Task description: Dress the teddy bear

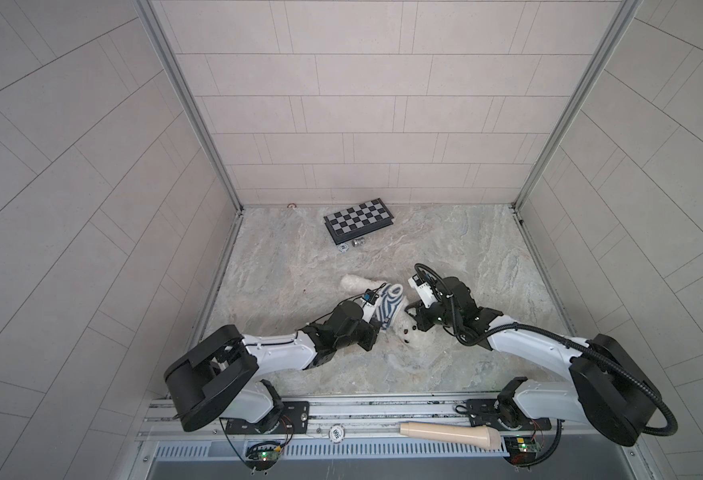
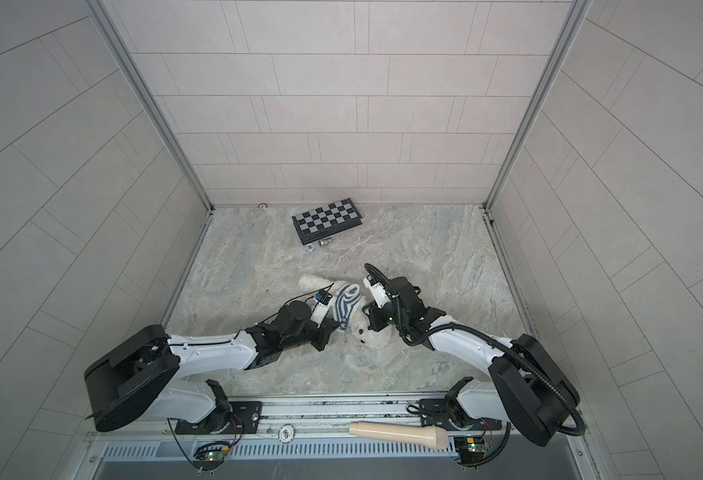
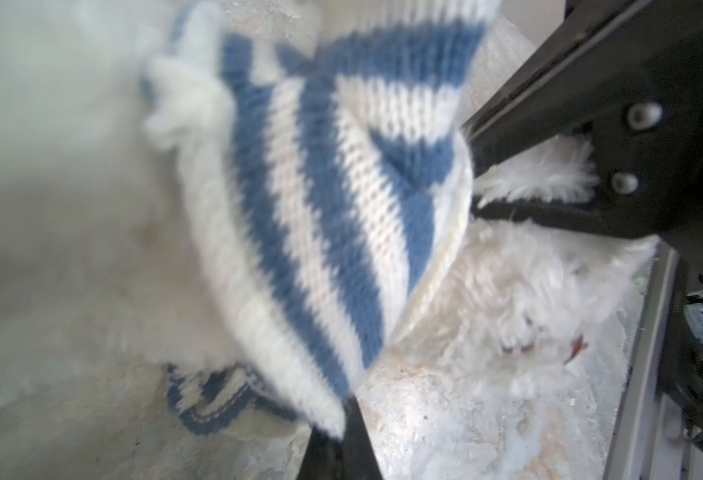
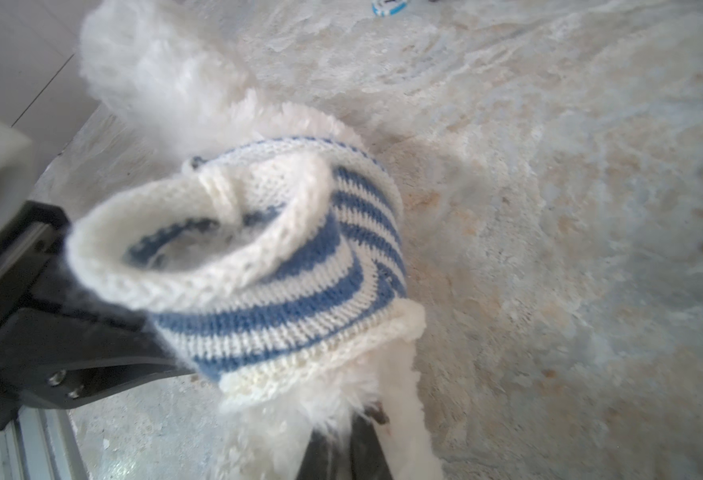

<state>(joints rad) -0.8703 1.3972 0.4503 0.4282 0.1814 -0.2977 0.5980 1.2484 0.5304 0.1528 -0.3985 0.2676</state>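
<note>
2 overhead, 2 wrist close-ups on bear (image 4: 162,75)

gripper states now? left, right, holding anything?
left gripper: closed, pinching the striped shirt at its edge.
right gripper: closed, pinching the teddy bear by its fur.

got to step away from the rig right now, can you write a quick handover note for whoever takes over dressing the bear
Grippers: the left gripper is shut on an edge of the blue-and-white striped sweater. The right gripper is shut in the teddy bear fur near its head.
Where: the bear lies on the marble table, head toward the arm bases.
Done: the sweater is around the bear's middle, bunched up.
Left: pull it straight. One sleeve looks flat and empty; whether either arm is through cannot be told.
</note>
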